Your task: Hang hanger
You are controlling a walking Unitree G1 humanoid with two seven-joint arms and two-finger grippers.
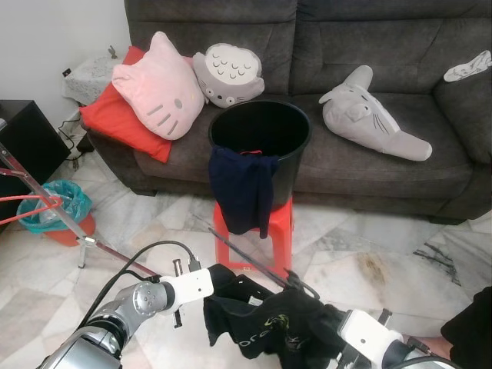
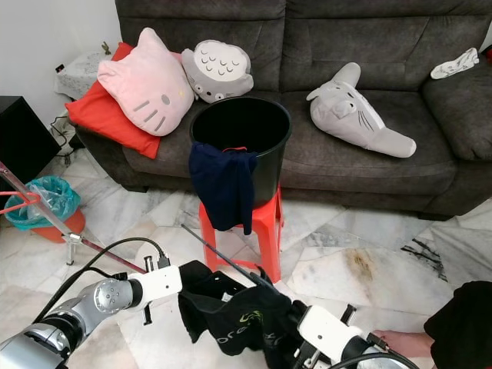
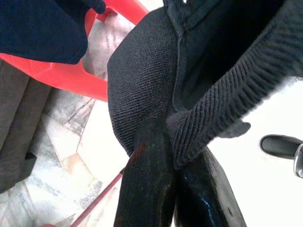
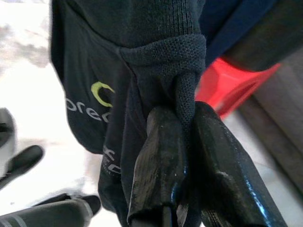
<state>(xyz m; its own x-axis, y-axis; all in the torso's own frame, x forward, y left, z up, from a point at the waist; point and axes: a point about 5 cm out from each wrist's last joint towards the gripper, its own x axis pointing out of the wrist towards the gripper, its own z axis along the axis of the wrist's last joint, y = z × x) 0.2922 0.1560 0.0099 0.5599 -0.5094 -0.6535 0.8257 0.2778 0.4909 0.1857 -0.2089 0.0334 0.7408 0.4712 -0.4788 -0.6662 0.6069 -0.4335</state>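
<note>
Garment, black knit with green logo (image 1: 265, 327), stretched low centre frame between left gripper (image 3: 173, 137) and right gripper (image 4: 187, 120), both clenched on fabric, likely spreading it for hanging.

A dark grey sofa (image 1: 369, 46) runs along the back, with a pink cat-face cushion (image 1: 157, 88) leaning on a red cushion (image 1: 115, 115) at its left end, a round grey owl-like cushion (image 1: 228, 74) just beside them, and a grey long-eared plush (image 1: 365, 115) lying on the seat further right. A white cloth (image 1: 467, 68) rests on the sofa's right arm. In front of the sofa stands a red plastic stool (image 1: 278, 227) bearing a black bucket (image 1: 261, 131), with a navy garment (image 1: 242, 188) draped over its rim. At left, a bin lined with a teal bag (image 1: 58, 206) sits on the marble floor (image 1: 384, 254)
</note>
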